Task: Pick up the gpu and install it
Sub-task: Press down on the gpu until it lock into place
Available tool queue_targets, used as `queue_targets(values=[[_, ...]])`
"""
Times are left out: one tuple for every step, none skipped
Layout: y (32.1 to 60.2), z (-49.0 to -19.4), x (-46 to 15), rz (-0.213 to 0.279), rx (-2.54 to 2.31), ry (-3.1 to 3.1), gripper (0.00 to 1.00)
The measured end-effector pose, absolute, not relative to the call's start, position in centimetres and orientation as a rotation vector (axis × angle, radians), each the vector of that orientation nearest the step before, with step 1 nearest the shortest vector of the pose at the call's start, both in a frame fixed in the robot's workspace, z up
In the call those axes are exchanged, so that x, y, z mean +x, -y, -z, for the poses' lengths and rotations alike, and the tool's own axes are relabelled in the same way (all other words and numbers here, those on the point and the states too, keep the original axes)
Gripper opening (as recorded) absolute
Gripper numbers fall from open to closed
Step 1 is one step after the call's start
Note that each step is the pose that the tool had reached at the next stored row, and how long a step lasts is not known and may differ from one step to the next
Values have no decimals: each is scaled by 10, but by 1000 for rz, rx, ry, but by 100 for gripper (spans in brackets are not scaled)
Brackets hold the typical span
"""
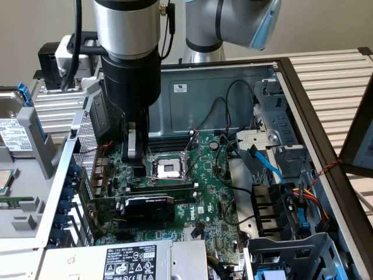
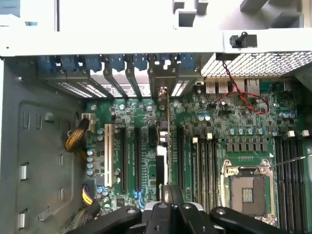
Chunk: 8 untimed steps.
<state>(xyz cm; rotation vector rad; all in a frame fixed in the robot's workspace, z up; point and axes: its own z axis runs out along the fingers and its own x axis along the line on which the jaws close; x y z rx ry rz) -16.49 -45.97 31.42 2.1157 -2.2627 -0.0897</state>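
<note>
The gpu point(image 1: 148, 208), a short card with a black shroud, stands in a slot of the green motherboard point(image 1: 210, 192), low in the open computer case. In the wrist view the gpu point(image 2: 167, 131) shows edge-on, running from the rear slot brackets toward the fingers. My gripper point(image 1: 136, 164) hangs from the black wrist, above the board, between the card and the CPU socket point(image 1: 169, 169). It is shut with nothing in it. From the wrist camera, the gripper point(image 2: 168, 195) sits in line with the card's near end.
The case walls point(image 1: 233, 87) surround the board. A drive cage and blue and orange cables point(image 1: 280, 198) crowd the exterior view's right. The power supply point(image 1: 131, 262) lies at the front. Yellow cables point(image 2: 75, 139) and a red wire point(image 2: 243, 97) cross the board.
</note>
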Motion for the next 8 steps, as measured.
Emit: queue_targets(values=[[460,-314,-165,92,2116,2263,11],[460,-314,-165,94,2117,2264,11],[460,-314,-165,96,2118,2265,11],[460,-314,-165,98,2119,2266,11],[460,-314,-165,100,2120,2266,11],[460,-314,-165,102,2121,2267,11],[460,-314,-165,104,2122,2268,11],[460,-314,-165,106,2122,2269,11]])
